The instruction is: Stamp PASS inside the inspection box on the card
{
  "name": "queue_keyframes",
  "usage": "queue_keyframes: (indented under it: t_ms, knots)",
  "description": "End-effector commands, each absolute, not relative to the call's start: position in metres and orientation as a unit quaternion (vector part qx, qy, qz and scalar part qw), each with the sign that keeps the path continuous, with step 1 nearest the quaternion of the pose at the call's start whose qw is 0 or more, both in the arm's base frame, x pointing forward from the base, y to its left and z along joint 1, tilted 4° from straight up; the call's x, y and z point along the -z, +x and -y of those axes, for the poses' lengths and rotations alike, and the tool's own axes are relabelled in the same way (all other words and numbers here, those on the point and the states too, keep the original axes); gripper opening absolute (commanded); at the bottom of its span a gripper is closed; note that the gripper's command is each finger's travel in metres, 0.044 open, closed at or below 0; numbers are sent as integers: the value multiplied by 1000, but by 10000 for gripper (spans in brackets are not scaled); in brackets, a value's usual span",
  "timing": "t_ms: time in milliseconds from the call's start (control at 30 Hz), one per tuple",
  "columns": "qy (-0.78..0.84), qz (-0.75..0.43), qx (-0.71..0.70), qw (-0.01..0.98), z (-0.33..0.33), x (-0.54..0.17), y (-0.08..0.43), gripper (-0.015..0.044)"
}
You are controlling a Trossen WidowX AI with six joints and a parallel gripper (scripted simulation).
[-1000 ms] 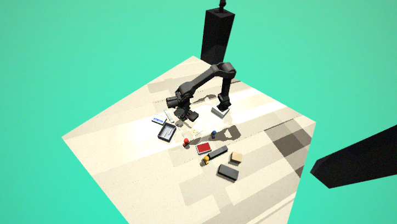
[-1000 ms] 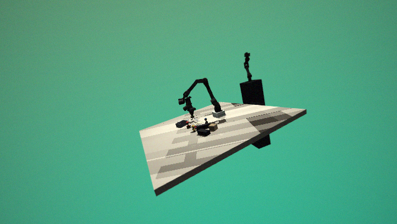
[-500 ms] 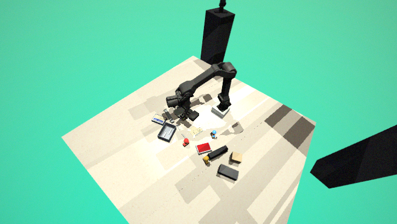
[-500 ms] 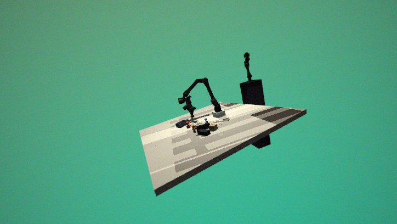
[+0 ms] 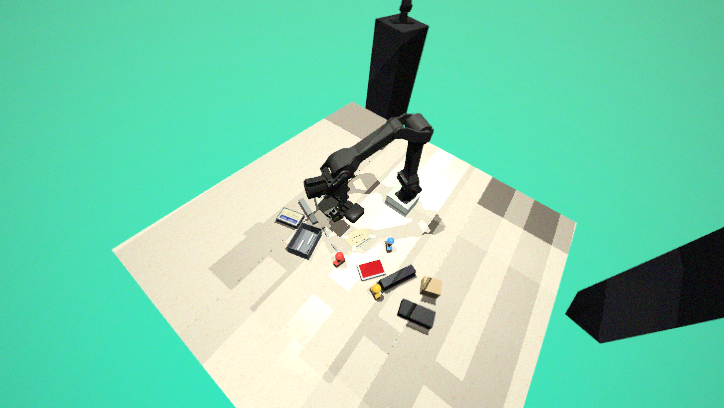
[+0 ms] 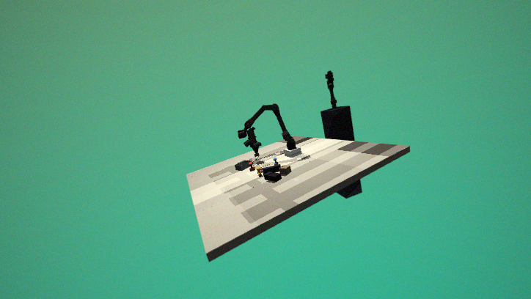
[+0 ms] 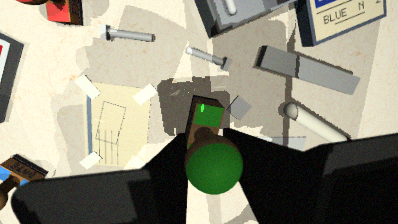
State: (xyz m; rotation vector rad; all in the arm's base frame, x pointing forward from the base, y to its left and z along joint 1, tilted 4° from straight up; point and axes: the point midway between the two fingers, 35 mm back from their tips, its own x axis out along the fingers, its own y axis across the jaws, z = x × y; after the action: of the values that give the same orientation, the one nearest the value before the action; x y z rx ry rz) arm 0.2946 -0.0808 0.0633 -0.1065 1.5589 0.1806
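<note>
The 1 arm (image 5: 372,144) (image 6: 259,111) arches from its base toward the desk's left edge in the top view. The gripper (image 5: 332,212) (image 6: 256,152) (image 7: 204,137) points downward, its 2 fingers closed on a green-knobbed stamp.
</note>
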Motion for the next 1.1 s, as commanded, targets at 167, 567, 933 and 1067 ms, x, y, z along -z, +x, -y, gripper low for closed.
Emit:
queue_keyframes:
  t_ms: [167,567,933,1067]
  knots:
    - [-51,-699,-83,708,34,-69,311,0]
    - [-49,-699,-85,709,-32,-73,320,0]
    - [-47,-698,-87,709,-95,-78,315,0]
    - [-46,-699,-88,708,-118,-79,311,0]
